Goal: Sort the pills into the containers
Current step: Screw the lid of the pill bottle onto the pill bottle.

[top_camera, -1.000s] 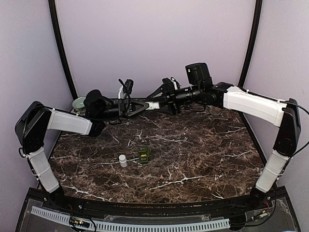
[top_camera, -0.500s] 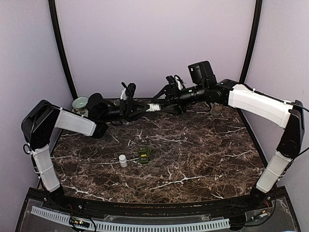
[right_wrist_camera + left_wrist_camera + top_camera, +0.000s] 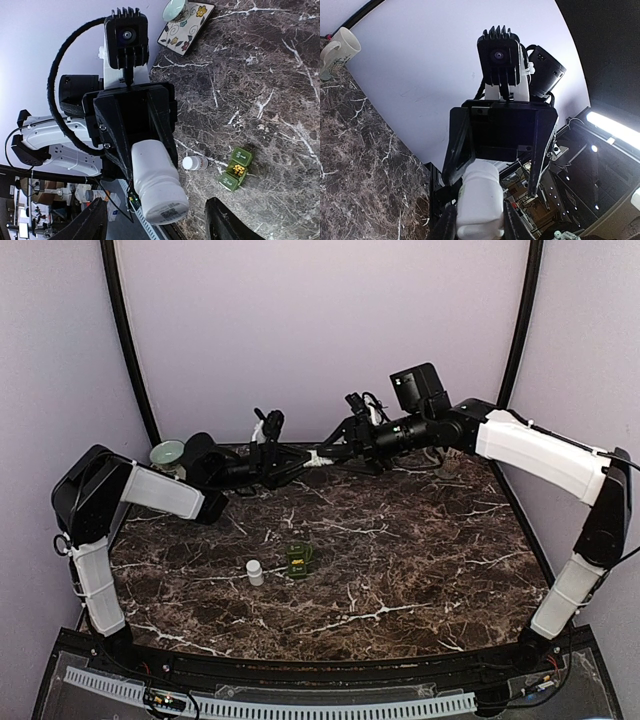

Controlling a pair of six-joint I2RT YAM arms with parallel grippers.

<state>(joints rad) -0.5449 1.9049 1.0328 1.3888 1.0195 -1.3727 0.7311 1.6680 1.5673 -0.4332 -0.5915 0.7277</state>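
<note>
Above far table (image 3: 420, 570) edge: left claw (image 3: 303, 457) pinches white bottle (image 3: 479, 200), long axis left-right; right claw (image 3: 157, 216) spread around it.

Cut off by the lower edge, between the fingers of the left pincer (image 3: 479, 226): near end of the white plastic bottle (image 3: 479, 197). Too small to read: label print (image 3: 167, 212) facing the right pincer (image 3: 159, 224). Right fingertips cropped likewise.

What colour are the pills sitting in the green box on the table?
Yellow; the pills show best in the right wrist view.
</note>
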